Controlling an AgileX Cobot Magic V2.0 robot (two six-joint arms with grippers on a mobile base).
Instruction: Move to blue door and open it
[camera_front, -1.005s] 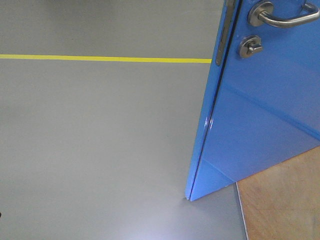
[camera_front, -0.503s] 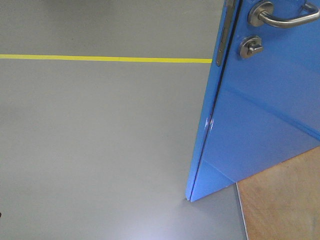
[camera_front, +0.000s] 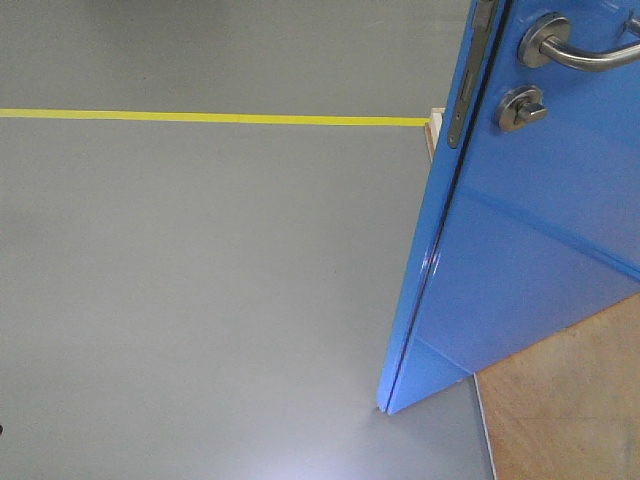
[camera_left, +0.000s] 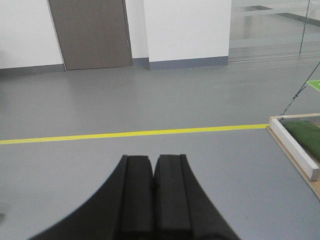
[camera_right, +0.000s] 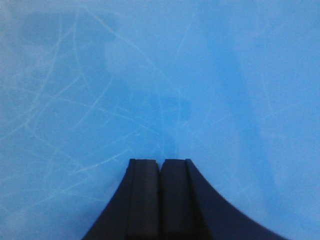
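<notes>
Glossy blue door (camera_front: 530, 250): upright panel, ajar, right of the front view. The right gripper (camera_right: 161, 163), fingers pressed together, is the nearer and faces the scratched panel squarely; contact cannot be told. The left gripper (camera_left: 153, 159), likewise closed, points at bare floor (camera_left: 75, 110) and a yellow line (camera_left: 125, 134). The lever handle (camera_front: 585, 55) is cut off at the frame edge.

The left pincer (camera_left: 153, 159) and the right pincer (camera_right: 160, 162) each have their black fingers pressed flat together, with nothing between them
</notes>
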